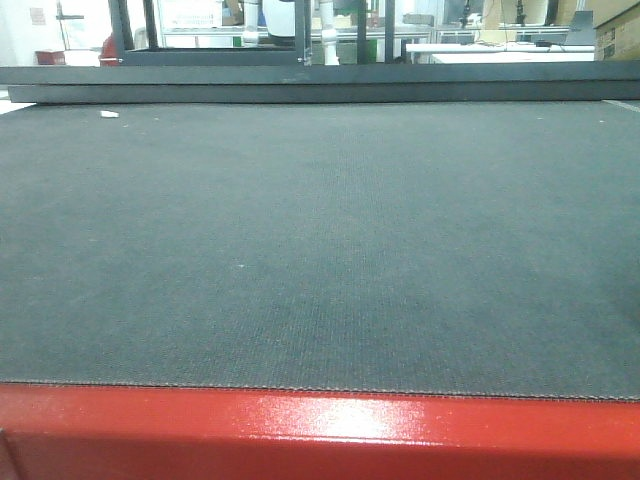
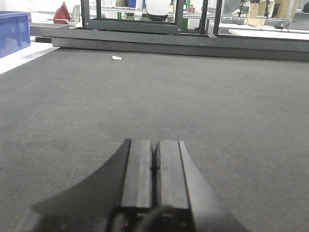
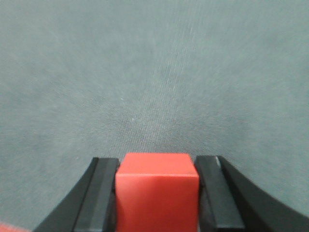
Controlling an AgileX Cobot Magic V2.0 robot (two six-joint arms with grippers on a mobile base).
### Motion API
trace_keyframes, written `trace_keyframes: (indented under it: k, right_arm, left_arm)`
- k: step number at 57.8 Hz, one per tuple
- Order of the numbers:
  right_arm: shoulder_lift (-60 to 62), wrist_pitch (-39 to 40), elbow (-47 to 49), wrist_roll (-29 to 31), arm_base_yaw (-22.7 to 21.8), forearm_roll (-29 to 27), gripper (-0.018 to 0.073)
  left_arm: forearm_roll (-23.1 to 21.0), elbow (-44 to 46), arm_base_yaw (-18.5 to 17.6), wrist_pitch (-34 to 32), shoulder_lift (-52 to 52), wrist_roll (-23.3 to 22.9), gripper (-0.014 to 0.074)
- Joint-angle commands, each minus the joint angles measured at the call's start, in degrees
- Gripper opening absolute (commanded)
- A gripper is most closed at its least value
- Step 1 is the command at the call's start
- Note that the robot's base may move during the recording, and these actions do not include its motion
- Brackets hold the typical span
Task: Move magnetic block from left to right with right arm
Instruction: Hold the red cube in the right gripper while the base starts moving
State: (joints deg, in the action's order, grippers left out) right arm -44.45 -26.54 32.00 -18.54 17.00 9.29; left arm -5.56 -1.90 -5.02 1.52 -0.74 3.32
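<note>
The right gripper [image 3: 155, 166] clamps the magnetic block [image 3: 157, 198] squarely between its jaws at 6 o'clock of its wrist view, worktop [image 3: 145, 72] stretching toward 12, while the left gripper [image 2: 154, 147] is closed on nothing.

The front camera is sitting low behind a red edge [image 1: 300, 425], looking level across the dark mat [image 1: 320, 250]. The left wrist camera is looking forward over the left gripper [image 2: 154, 166], sharing that mat and a white scrap [image 2: 116, 58]. The right wrist camera is pointing down, close to the mat, over the right gripper [image 3: 155, 166] and magnetic block [image 3: 157, 198]
</note>
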Motion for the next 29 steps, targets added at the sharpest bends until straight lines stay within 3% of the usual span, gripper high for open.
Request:
trace_keyframes:
  k: [1, 14, 29]
  right_arm:
    - [7.08, 3.87, -0.24, 1.23, -0.39, 1.05, 0.0199]
    - [20.34, -0.02, -0.01, 2.27, -0.39, 5.19, 0.0199]
    - [26.58, 3.49, 0.11, 2.27, -0.39, 7.93, 0.0199]
  left_arm:
    - [-0.27, -0.38, -0.35, -4.77, -0.68, -0.34, -0.0126]
    - [-0.27, -0.38, -0.35, -4.77, -0.68, -0.34, -0.0126]
    - [-0.27, -0.38, -0.35, -4.77, -0.68, -0.34, -0.0126]
